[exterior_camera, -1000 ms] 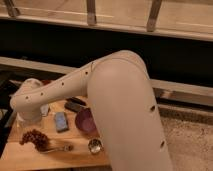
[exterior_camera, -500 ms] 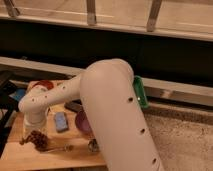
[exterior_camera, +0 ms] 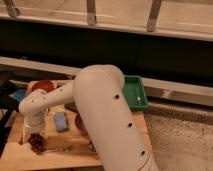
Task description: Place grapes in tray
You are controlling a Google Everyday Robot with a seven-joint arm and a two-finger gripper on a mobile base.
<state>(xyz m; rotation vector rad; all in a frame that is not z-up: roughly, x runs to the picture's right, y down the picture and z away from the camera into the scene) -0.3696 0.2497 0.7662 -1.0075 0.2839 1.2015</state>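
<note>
Your arm has swung toward the left of the frame over the last second. Its bulky elbow section now fills the centre and lower middle, where a moment ago it stood further right. That swing uncovers the tray (exterior_camera: 135,93), which sits at centre right along the back edge of the wooden table (exterior_camera: 15,159), its green rim and floor now plain to see and nothing in it.

At the same time the wrist has dropped. The gripper (exterior_camera: 34,135) now hangs at the lower left, directly over the grapes (exterior_camera: 38,144) and down at their level, touching them or very nearly so. The grapes lie in the same spot at the lower left of the table as before, so they have not been lifted. You cannot tell from this view whether the gripper is loose around the bunch or already clenching it, since the wrist housing and the dark berries run together.

Judging by this, you are at the grasp step: approach done, pick not yet confirmed, carry and release still ahead. The tray is well apart from the grapes, across the table to the upper right, with a blue object (exterior_camera: 61,122) and the partly hidden purple bowl (exterior_camera: 80,123) lying between, and the orange-brown bowl (exterior_camera: 43,86) behind the wrist. Expect to lift clear of those before you cross.
</note>
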